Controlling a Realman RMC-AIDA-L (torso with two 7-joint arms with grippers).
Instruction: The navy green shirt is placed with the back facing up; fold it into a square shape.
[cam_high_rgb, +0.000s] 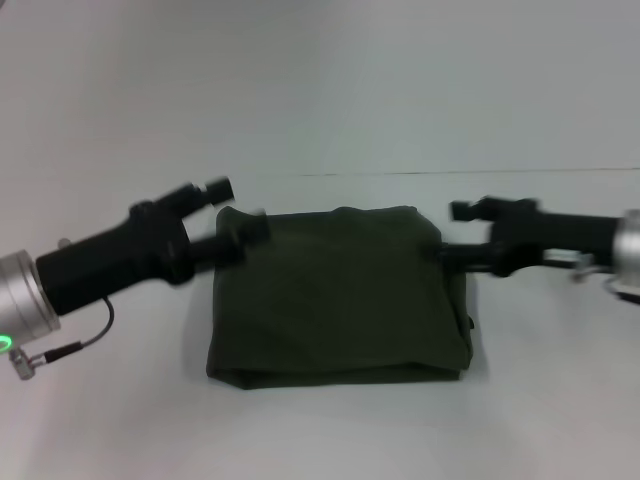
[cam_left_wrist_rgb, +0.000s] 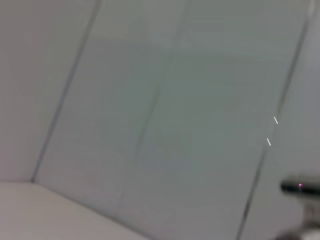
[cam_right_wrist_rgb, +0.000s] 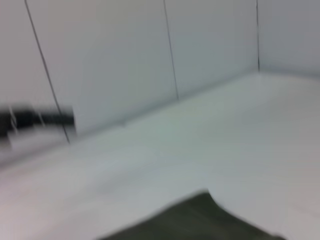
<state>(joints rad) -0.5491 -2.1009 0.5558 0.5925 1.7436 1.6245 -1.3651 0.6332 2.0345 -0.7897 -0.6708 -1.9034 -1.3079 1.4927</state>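
Note:
The navy green shirt lies folded into a rough rectangle in the middle of the white table, its near edge a doubled fold. My left gripper is at its far left corner, open above the fabric there. At the far right corner, my right gripper is open above the cloth in the same way. Both arms reach in from the sides. A dark corner of the shirt shows in the right wrist view. The left wrist view shows no shirt.
The white table spreads around the shirt and ends at a pale wall behind. A dark piece of the other arm shows far off in the left wrist view, and another in the right wrist view.

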